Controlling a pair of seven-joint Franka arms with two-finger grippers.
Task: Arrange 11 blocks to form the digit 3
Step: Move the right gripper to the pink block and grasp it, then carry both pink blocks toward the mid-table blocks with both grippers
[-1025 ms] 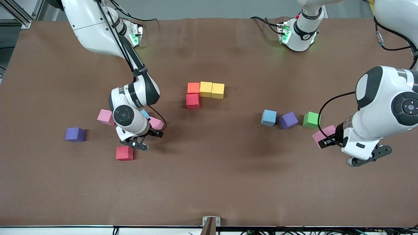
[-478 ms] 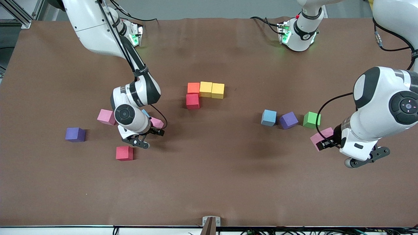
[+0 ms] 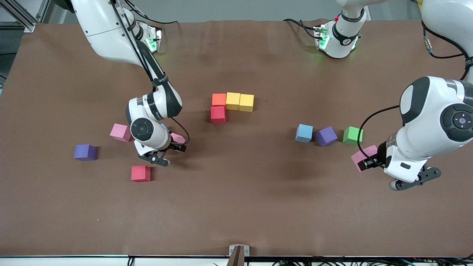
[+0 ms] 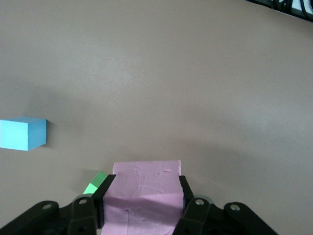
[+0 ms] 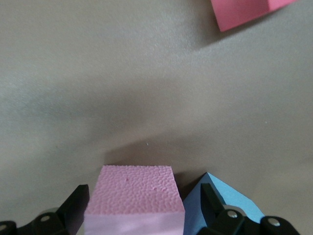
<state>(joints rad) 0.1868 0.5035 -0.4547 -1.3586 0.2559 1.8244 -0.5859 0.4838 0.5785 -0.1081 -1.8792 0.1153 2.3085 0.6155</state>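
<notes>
A bar of one orange (image 3: 218, 99) and two yellow blocks (image 3: 233, 100) (image 3: 246, 102) lies mid-table, with a red block (image 3: 218, 114) touching the orange one on the camera side. My right gripper (image 3: 176, 142) (image 5: 142, 200) is open, with its fingers on either side of a pink block (image 3: 179, 138) (image 5: 134, 196) on the table. A light blue block (image 5: 225, 200) touches that pink block. My left gripper (image 3: 364, 159) (image 4: 143, 196) is shut on another pink block (image 3: 366, 151) (image 4: 144, 188), high above the table beside the green block (image 3: 353, 135) (image 4: 95, 183).
A light blue (image 3: 304, 133) (image 4: 22, 133) and a purple block (image 3: 326, 136) lie in a row with the green one. At the right arm's end lie a third pink block (image 3: 120, 132), a dark purple block (image 3: 85, 152) and a red block (image 3: 140, 173) (image 5: 249, 12).
My right gripper has moved only slightly and is around the pink block. My left gripper has stayed almost still with its pink block.
</notes>
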